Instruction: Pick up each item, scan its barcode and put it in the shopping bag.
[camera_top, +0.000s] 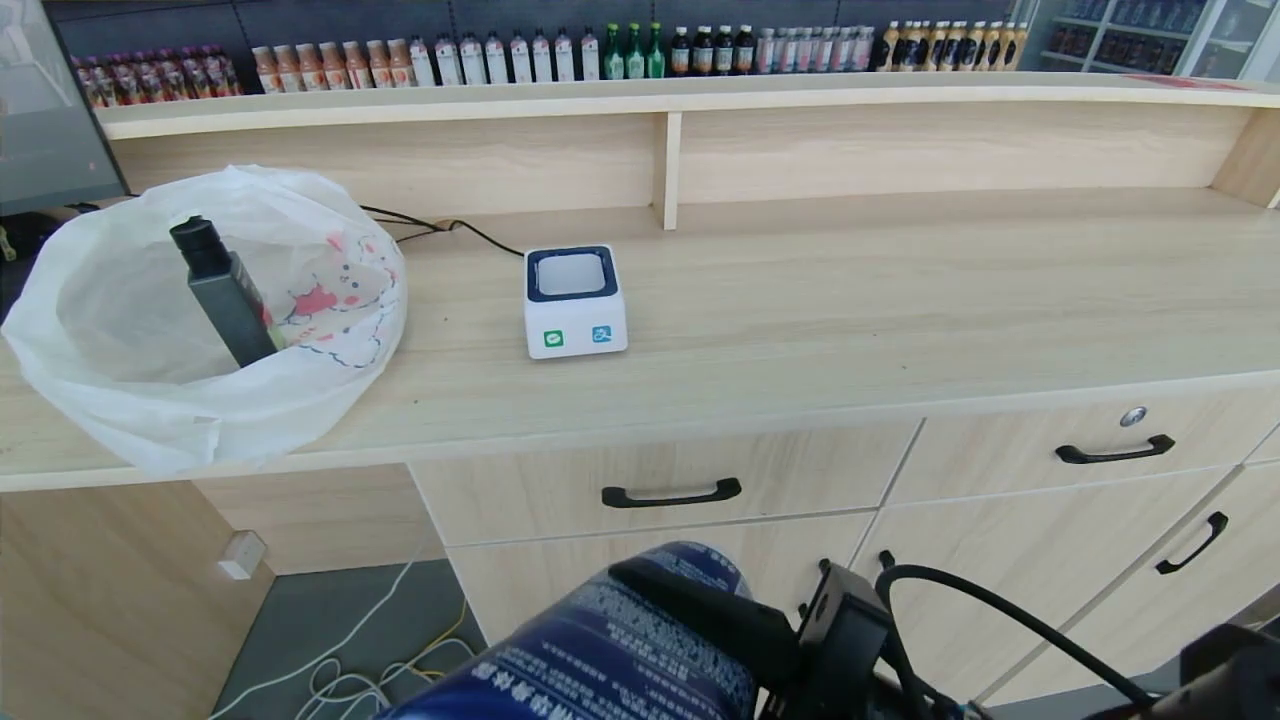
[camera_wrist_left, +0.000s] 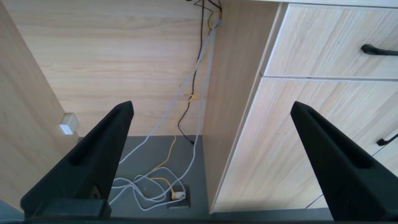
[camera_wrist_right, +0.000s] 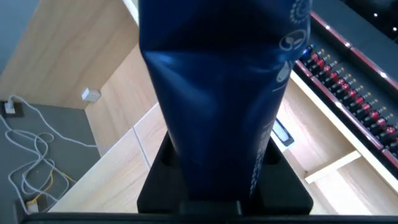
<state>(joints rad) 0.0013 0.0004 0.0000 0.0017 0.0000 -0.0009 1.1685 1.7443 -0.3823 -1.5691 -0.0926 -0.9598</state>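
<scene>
Bright, even indoor light; shopping bag (camera_top: 130, 400) brightest; faint shadow under shelf (camera_top: 900, 95); counter (camera_top: 850, 300) edge bows toward head view's corners.

Pale wooden counter (camera_top: 850, 310), drawers (camera_top: 660, 500), seemingly grey floor (camera_top: 340, 620).

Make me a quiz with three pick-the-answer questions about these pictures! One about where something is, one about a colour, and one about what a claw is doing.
1. Where is the dark bottle?
A inside the shopping bag
B lying beside it
C hidden under it

2. What colour is the package in the right claw?
A red
B dark blue
C yellow

3. How is the left claw?
A shut on the bottle
B shut, holding nothing
C open, holding nothing

Answers:
1 A, the bottle leans inside the bag's open mouth.
2 B, its wrapper is dark blue with pale print.
3 C, its two fingers stand wide apart with nothing between them.
</scene>
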